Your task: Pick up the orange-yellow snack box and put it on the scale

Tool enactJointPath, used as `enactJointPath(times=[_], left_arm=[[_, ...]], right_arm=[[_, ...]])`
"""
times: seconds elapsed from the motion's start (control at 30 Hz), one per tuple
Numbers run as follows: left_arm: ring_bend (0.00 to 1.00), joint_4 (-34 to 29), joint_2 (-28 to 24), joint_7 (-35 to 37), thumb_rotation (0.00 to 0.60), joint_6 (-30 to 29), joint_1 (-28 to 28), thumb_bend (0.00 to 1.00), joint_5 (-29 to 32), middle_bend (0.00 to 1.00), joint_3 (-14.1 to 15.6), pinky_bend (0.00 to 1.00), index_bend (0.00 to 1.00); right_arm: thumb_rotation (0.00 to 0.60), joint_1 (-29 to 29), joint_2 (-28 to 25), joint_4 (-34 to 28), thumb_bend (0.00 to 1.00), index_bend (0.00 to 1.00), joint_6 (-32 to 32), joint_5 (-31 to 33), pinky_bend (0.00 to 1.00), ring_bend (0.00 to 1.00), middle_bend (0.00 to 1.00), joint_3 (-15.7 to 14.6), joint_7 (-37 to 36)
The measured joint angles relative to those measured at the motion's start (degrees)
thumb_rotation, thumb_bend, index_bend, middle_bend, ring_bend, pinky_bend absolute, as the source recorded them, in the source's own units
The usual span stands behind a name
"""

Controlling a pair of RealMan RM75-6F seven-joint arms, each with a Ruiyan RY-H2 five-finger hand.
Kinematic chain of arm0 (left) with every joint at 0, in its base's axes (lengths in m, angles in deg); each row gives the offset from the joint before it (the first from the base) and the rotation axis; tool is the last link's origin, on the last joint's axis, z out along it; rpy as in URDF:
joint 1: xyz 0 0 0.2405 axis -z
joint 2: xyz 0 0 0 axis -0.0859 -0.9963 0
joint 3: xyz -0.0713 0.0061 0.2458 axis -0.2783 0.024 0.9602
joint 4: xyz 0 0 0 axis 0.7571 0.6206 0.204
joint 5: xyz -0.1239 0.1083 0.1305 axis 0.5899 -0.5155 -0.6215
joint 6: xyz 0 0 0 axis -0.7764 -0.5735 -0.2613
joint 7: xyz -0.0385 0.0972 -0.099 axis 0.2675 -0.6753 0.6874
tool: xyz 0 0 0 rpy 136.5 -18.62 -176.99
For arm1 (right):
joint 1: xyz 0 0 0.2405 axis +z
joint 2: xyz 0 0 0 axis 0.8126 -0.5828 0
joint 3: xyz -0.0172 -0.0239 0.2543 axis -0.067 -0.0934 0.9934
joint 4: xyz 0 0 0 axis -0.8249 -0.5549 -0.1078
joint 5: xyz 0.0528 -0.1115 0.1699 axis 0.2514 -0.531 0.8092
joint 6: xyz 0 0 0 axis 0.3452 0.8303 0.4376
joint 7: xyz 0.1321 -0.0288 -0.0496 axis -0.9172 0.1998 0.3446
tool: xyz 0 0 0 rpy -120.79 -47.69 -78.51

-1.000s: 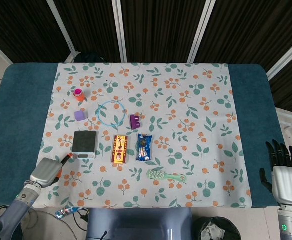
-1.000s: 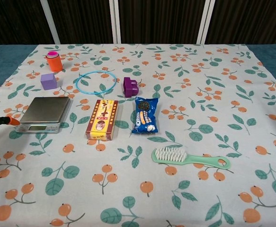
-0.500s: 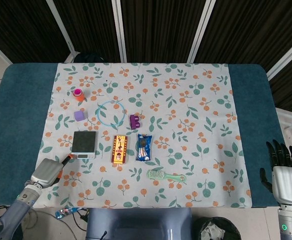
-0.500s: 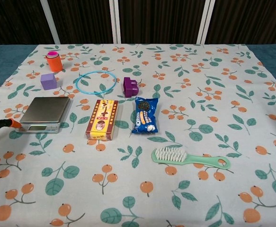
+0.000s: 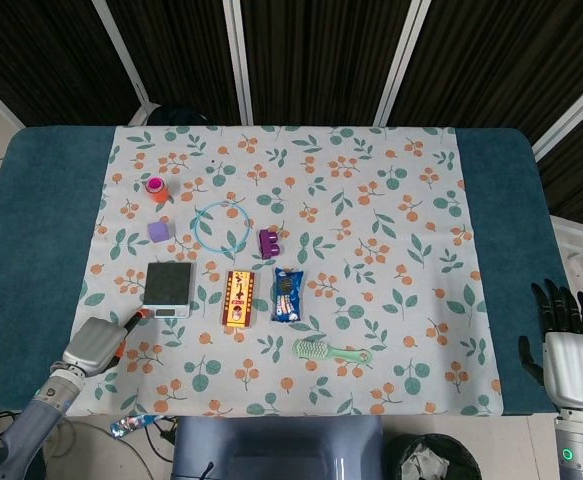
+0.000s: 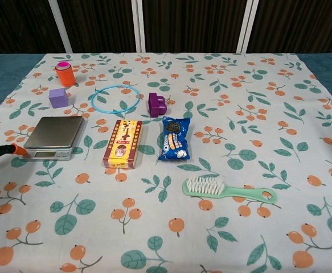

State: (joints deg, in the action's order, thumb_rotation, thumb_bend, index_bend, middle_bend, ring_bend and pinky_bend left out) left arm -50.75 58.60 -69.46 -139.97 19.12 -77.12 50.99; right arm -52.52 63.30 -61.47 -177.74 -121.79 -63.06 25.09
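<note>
Snack box [image 5: 237,298] lies flat, long axis 12-to-6, scale [image 5: 167,286] at its 9. Floral tabletop [image 5: 391,200], dark curtains behind. Left hand [image 5: 93,343] holds nothing I can see, right hand [image 5: 567,345] fingers apart.

Scale [image 6: 53,136] platform is sitting bare. Snack box [image 6: 123,143] is lying just right of it with a narrow gap between. Blue snack packet [image 6: 173,138] is crowding the box's right side. Purple block [image 6: 157,104] and blue ring [image 6: 115,98] are sitting behind. Front cloth is lying open; green brush [image 6: 228,189] is sitting front-right.
</note>
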Motion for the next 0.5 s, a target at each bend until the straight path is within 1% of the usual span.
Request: enactJointPath(times=[0.5], left_arm=[[0.71, 0.2, 0.4, -0.8, 0.6, -0.2, 0.2, 0.8, 0.7, 0.83, 0.1, 0.69, 0.13]], right_arm=[[0.6, 0.0, 0.1, 0.0, 0.51, 0.03, -0.1, 0.0, 0.03, 0.06, 0.07, 0.1, 0.2]])
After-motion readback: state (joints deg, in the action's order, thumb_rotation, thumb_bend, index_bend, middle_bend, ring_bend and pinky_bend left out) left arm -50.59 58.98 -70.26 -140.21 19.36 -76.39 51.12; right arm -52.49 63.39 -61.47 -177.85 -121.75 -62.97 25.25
